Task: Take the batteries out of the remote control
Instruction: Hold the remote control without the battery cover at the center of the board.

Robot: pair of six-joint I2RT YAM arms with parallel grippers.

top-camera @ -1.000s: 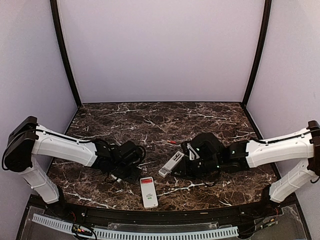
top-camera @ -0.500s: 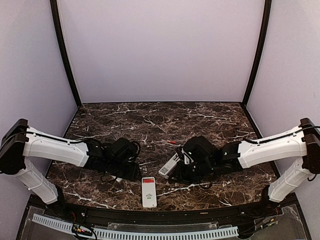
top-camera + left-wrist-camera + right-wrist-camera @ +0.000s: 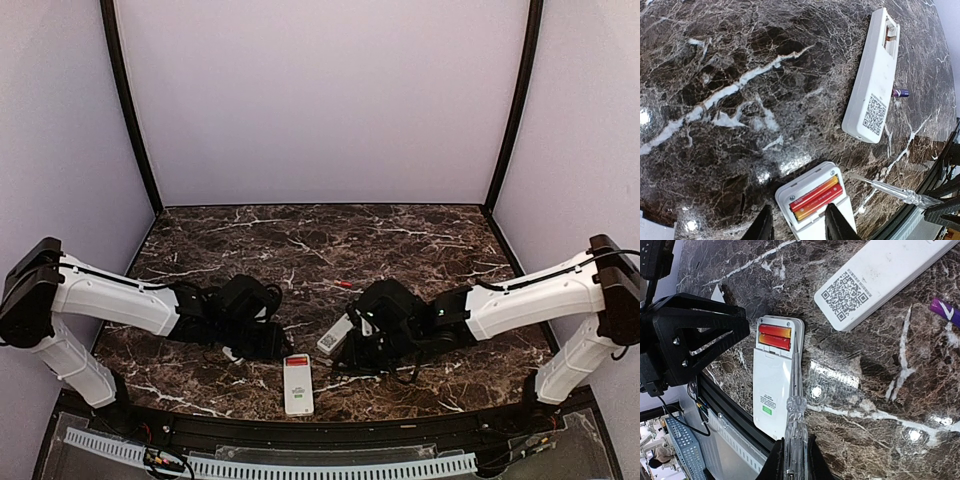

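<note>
Red and orange in the open bay: two batteries [image 3: 816,196] lie side by side in the near remote [image 3: 811,226], cover off. That bay end sits just beyond the tips of the left jaws. Those jaws stand part-way open, with both fingers still short of the remote's body. The pads are not pressing its sides.

On the other arm, the right jaws are clamped tight on the clear handle of a screwdriver [image 3: 795,410]. Its shaft runs straight out ahead of them along the near remote's edge, the tip just beside the ends of the two batteries. Touching or not, I cannot tell.

Further out, beyond the screwdriver tip, lies a second white remote [image 3: 875,277], QR label up and apart from the first. Its bay is open at the end farthest from the left jaws. A purple battery [image 3: 945,311] rests on the dark marble desk [image 3: 715,100] just beside that second remote. From above, both sets of jaws are down low over the desk, with the near remote between them.
</note>
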